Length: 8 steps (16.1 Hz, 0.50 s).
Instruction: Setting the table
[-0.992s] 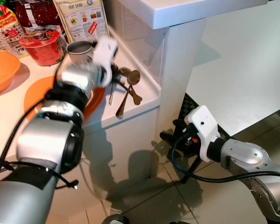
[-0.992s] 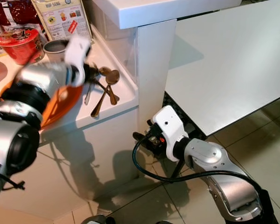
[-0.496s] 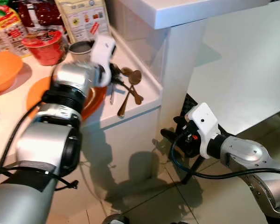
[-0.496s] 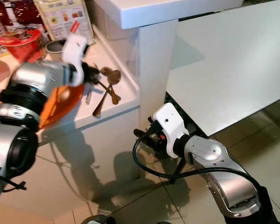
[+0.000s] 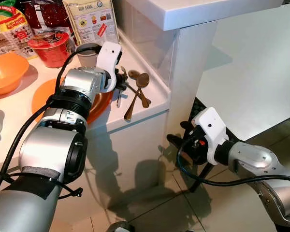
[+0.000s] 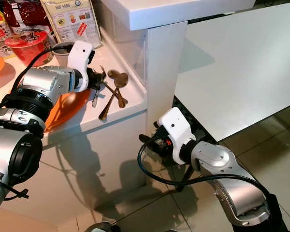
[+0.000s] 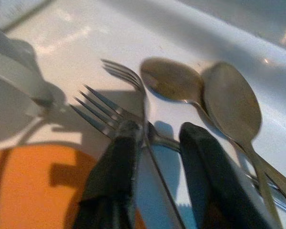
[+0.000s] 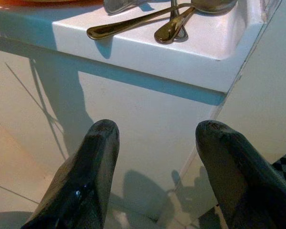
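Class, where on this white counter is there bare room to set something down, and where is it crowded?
Bare counter lies between the orange bowl and orange plate. Crowded: spoons and forks by the left end effector.

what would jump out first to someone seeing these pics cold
The left pincer draws the eye first, its black fingers straddling a fork in the cutlery pile on the white counter, beside two spoons and an orange plate. Low on the robot's right, the right pincer hangs open in front of the counter's side, above the tiled floor.
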{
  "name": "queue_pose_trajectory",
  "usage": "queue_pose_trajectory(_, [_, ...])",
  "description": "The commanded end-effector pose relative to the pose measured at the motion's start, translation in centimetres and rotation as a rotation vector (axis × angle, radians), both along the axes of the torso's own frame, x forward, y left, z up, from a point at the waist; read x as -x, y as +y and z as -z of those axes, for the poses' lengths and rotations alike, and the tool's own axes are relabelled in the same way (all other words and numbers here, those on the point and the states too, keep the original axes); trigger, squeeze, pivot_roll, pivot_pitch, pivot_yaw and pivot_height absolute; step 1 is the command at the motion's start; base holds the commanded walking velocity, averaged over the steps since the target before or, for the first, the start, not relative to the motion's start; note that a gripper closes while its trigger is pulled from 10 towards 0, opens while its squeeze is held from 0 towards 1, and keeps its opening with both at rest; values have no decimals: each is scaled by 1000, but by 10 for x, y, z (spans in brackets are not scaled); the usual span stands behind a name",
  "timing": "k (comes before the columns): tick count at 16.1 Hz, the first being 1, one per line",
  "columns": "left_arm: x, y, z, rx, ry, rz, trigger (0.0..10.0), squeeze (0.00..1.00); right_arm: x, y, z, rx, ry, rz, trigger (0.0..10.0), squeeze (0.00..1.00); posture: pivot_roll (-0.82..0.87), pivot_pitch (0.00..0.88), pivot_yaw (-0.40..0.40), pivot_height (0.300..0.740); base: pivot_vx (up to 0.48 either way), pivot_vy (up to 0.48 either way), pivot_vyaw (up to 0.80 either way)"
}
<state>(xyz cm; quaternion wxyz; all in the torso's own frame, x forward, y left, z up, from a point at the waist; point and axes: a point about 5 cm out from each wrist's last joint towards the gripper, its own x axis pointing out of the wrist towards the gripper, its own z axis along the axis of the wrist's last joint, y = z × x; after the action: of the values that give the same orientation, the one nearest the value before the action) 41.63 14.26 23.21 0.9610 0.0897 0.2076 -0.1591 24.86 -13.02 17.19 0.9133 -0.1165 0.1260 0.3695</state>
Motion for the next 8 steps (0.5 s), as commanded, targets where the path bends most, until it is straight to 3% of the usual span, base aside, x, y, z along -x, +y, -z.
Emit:
queue_pose_trajectory(1, [-1,2,2,-21,-13,-21,10000,1000,1,1,-1,-5,-8,0,10000,0,-14,28,82,740,0,0,0])
queue_pose_trajectory(8, [-4,-9,12,3,-61,-81,10000,1000,10,2,0,-6,3,3,10000,0,-49,53,96,740,0,0,0])
